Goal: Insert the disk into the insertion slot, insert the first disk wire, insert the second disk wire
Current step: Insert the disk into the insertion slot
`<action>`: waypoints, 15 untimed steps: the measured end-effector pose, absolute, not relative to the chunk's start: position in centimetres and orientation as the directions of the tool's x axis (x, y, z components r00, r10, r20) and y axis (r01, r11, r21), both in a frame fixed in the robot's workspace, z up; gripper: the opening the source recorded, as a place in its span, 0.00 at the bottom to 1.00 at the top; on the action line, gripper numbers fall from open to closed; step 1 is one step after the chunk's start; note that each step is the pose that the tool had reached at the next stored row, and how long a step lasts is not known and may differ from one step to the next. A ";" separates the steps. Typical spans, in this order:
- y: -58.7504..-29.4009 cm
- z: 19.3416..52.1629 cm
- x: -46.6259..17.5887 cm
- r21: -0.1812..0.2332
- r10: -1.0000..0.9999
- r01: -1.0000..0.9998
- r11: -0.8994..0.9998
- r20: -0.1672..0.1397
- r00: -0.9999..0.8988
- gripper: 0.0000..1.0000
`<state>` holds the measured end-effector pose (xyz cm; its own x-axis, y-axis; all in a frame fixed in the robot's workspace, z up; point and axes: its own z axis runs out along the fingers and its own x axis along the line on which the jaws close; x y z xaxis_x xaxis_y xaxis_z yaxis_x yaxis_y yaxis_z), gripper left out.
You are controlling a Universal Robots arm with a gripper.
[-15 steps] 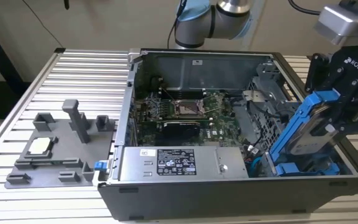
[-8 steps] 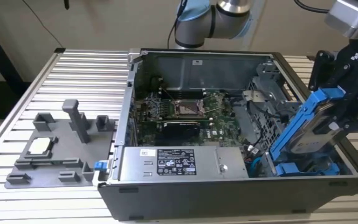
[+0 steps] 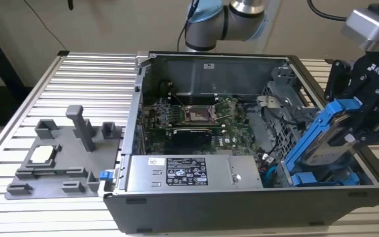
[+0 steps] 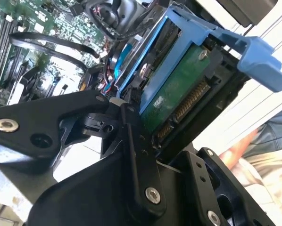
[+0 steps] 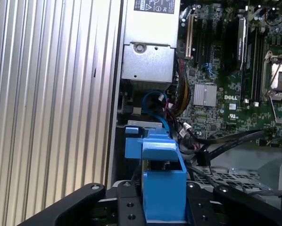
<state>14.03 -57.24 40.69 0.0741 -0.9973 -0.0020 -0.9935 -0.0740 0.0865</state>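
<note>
My gripper [image 3: 355, 132] is shut on the disk [image 3: 326, 144], a silver-grey drive in a bright blue carrier. The disk hangs tilted over the open computer case's front corner at the exterior view's right. Its lower end points down into the grey sheet-metal drive cage, where the insertion slot [image 3: 288, 145] lies. In the second wrist view the disk's green circuit side [image 4: 178, 89] and connector edge show between the black fingers [image 4: 131, 150]. In the first wrist view the blue carrier [image 5: 162, 188] sits between both fingers [image 5: 127, 209]. A blue cable [image 5: 155, 101] and black flat cables [image 5: 230, 141] lie loose beside the cage.
A second blue-fronted drive [image 3: 324, 177] sits low in the cage. The power supply [image 3: 183, 173] and motherboard [image 3: 196, 116] take up the case floor. A grey fixture plate [image 3: 57, 153] lies on the slatted table [image 3: 91, 74] at the exterior view's left. A person's sleeve [image 4: 268, 155] is nearby.
</note>
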 end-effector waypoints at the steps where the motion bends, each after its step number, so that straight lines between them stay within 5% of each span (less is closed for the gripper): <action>1: -57.2 40.5 14.2 0.087 -0.997 -0.993 -0.074 -0.003 0.074 0.33; 15: -57.2 39.2 14.8 0.095 -0.997 -0.993 -0.075 -0.007 0.074 0.33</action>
<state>14.78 -57.24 39.25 0.0742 -0.9972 -0.0072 -0.9927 -0.0745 0.0948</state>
